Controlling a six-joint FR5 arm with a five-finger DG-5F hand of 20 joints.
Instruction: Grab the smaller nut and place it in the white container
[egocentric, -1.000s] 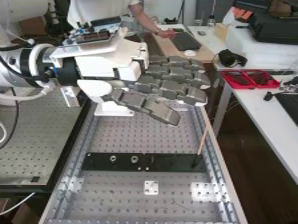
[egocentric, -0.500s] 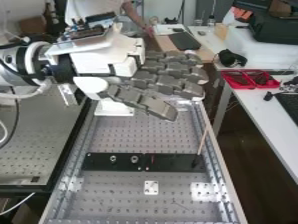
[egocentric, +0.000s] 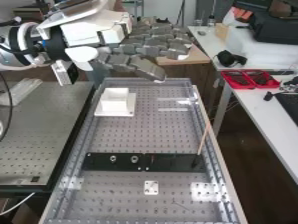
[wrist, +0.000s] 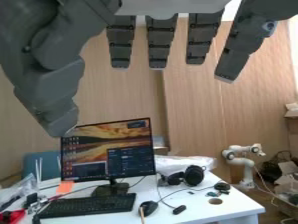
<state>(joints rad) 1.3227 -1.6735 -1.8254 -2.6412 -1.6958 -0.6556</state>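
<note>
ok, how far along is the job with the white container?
Done: can't confirm; whether the smaller nut is inside the white container I can't tell. The larger nut and bearing stand on the black bar. In hand: apparently nothing, the hand is open, raised beyond the container. Left: maybe just a check inside; if it's empty, pick and place.

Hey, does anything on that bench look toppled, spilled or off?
Nothing looks spilled or toppled: the white container sits upright, the larger nut and bearing stand on the black bar. The one oddity, perhaps, is a thin stick slanting up from that bar, not standing straight.
</note>
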